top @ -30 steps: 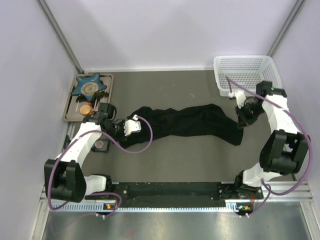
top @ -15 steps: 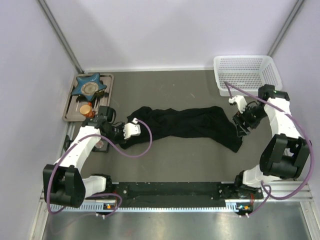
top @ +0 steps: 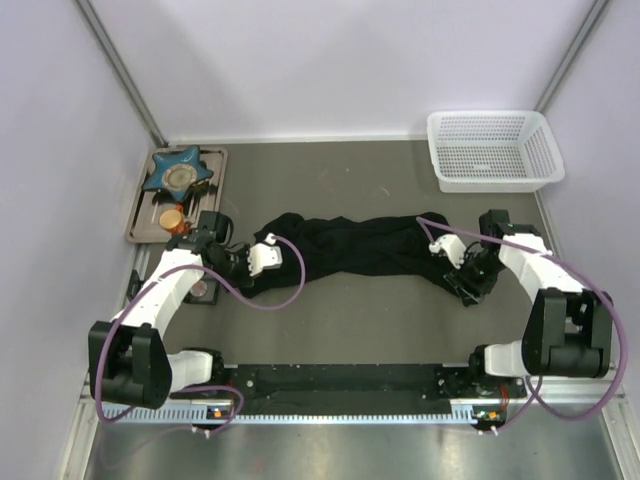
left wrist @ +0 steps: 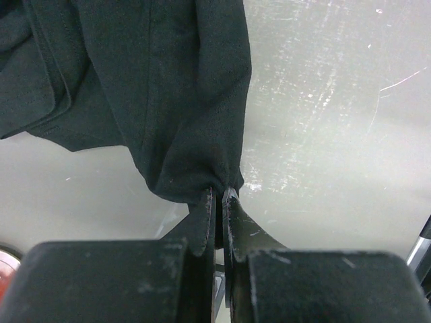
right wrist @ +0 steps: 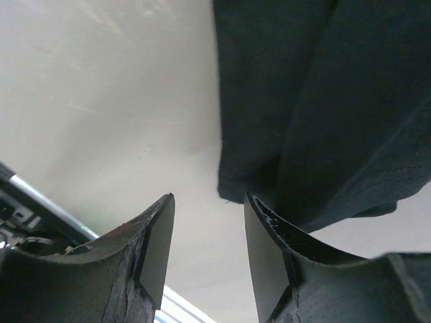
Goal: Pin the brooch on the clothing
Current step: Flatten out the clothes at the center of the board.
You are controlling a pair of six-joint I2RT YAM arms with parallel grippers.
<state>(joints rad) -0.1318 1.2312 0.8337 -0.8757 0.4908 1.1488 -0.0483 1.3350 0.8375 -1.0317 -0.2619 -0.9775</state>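
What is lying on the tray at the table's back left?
On the tray: a blue star-shaped dish with a round pale piece in it, and a small orange round thing nearer. The left arm covers the tray's near end; what lies there cannot be seen.

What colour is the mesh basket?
The basket is white; the top view shows it best.

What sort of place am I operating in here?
Probably a lab test cell: bare pale walls box in a grey table, the left arm and right arm are bolted to a rail at its near edge, and staged props, a white basket, a tray and a black T-shirt, lie on it.
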